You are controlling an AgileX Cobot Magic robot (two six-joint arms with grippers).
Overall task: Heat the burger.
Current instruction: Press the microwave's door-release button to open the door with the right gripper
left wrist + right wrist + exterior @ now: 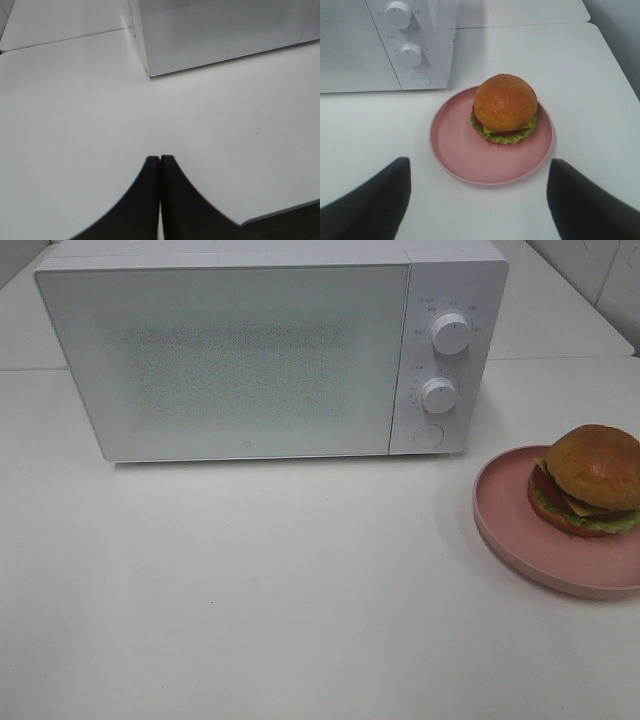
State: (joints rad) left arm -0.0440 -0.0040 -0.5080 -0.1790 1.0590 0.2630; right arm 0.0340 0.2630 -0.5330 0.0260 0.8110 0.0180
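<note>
A burger [588, 478] sits on a pink plate [505, 530] on the white table [250, 590], just right of and in front of a closed white microwave [230, 360]. The right gripper [479, 167] hovers before the plate, its fingers spread wide and empty. The left gripper [160, 160] hangs over the table, pinched together on nothing.

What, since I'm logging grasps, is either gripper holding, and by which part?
Nothing. The left gripper is shut empty; the right gripper stands open, clear of the burger on its plate.
</note>
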